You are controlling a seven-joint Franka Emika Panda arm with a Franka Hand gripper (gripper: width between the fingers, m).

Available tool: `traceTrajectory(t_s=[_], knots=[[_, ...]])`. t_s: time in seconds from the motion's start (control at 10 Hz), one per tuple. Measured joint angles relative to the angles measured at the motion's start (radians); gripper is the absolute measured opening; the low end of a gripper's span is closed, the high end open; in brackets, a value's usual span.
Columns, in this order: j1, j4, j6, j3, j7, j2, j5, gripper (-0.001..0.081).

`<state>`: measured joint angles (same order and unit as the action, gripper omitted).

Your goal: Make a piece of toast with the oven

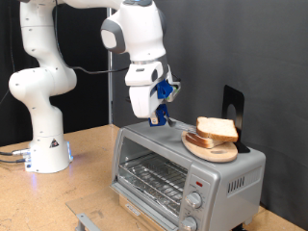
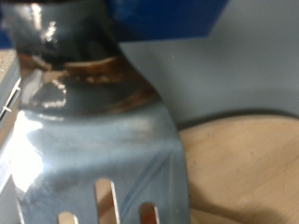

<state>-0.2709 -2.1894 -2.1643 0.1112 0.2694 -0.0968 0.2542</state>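
Toast (image 1: 217,128) sits as the upper of two pale slices stacked on a round wooden plate (image 1: 204,149), which rests on the roof of the oven (image 1: 183,173). The second slice (image 1: 222,142) lies directly beneath it, touching. The oven stands on a wooden table (image 1: 82,188); its glass door is folded down open, the wire rack (image 1: 152,179) shows in the open front, and two round knobs (image 1: 195,200) sit at the front panel's right end. At nine o'clock from the plate, just beside it, the gripper (image 1: 157,120) hangs over the oven roof with blue fittings at its fingers. Whether the jaws are open or closed cannot be told from the exterior view. In the wrist view a shiny slotted metal spatula blade (image 2: 98,140) fills most of the picture, with the plate's wooden edge (image 2: 248,168) close beside it; how the tool is gripped is hidden.
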Motion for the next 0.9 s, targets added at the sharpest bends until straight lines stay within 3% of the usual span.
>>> traceTrajectory(t_s=[0.9], knots=[[-0.003, 0.084, -0.001, -0.051, 0.066, 0.075, 0.001, 0.0325]])
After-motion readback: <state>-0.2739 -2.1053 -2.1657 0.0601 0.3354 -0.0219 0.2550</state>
